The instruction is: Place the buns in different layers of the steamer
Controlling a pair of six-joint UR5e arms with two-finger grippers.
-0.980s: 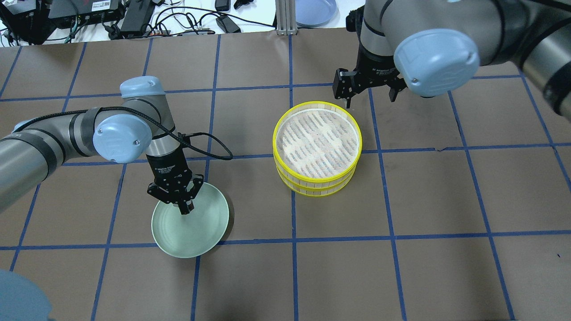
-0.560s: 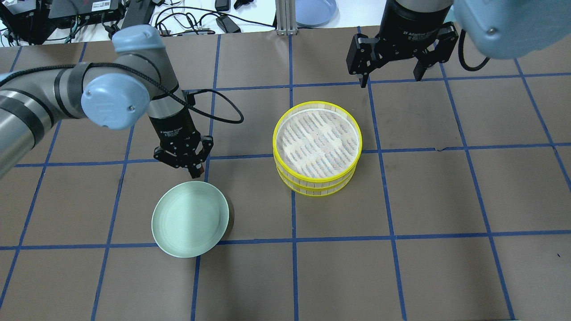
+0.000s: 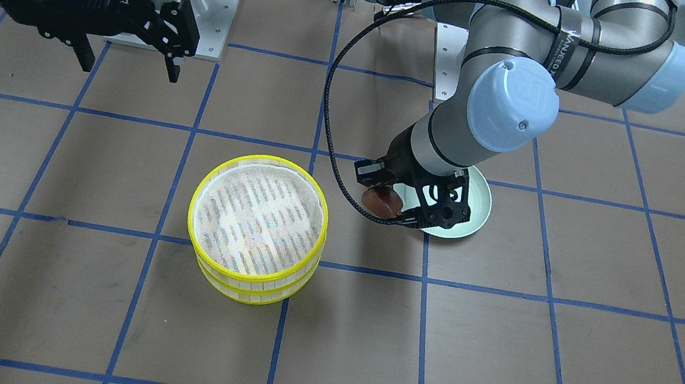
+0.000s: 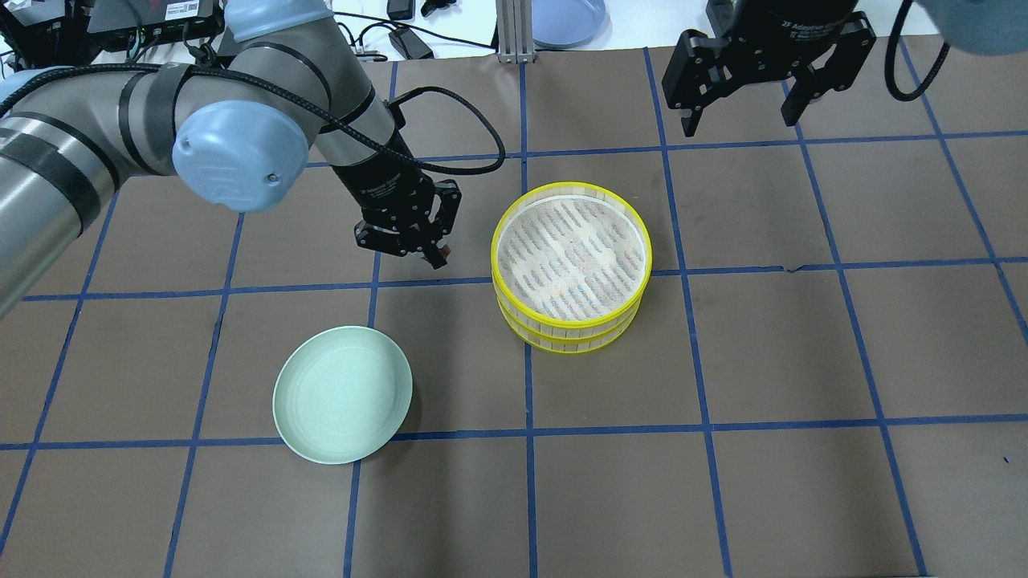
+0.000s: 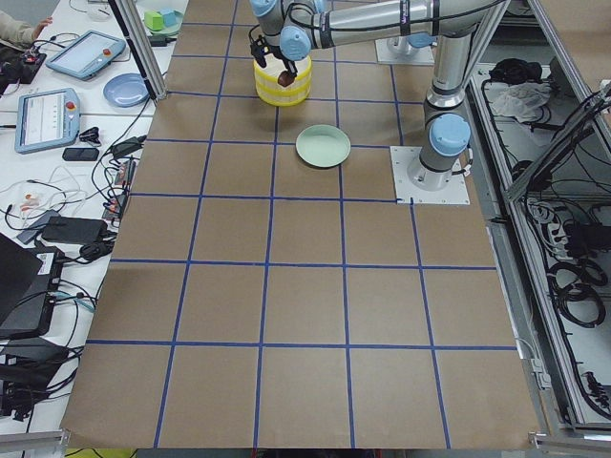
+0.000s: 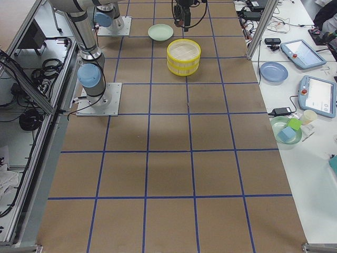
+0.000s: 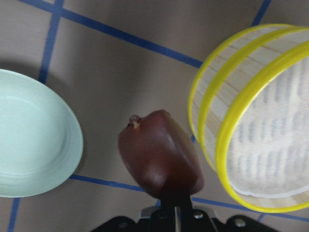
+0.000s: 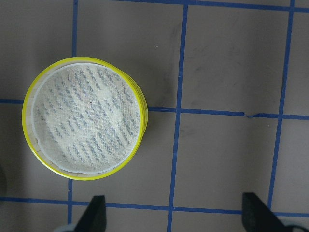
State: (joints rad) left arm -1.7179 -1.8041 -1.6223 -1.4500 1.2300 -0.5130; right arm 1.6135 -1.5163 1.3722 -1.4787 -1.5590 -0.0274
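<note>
My left gripper (image 4: 434, 254) is shut on the dark reddish-brown bun (image 3: 381, 202) and holds it above the table, just left of the steamer (image 4: 572, 335). The left wrist view shows the bun (image 7: 159, 152) in the air between the plate and the steamer's wall (image 7: 212, 96). The steamer is two stacked yellow-rimmed trays with a white liner on top (image 3: 245, 283). My right gripper (image 4: 740, 124) is open and empty, raised beyond the steamer's far right side. The cream-white bun shows in no view.
The pale green plate (image 4: 343, 393) lies bare at the near left of the steamer. Blue tape lines grid the brown table cover. Cables and a blue dish (image 4: 566, 20) lie past the far edge.
My left gripper has lifted the brown bun off the plate and carried it away from me and right, toward the steamer. My right gripper has risen and drawn back from the steamer.
</note>
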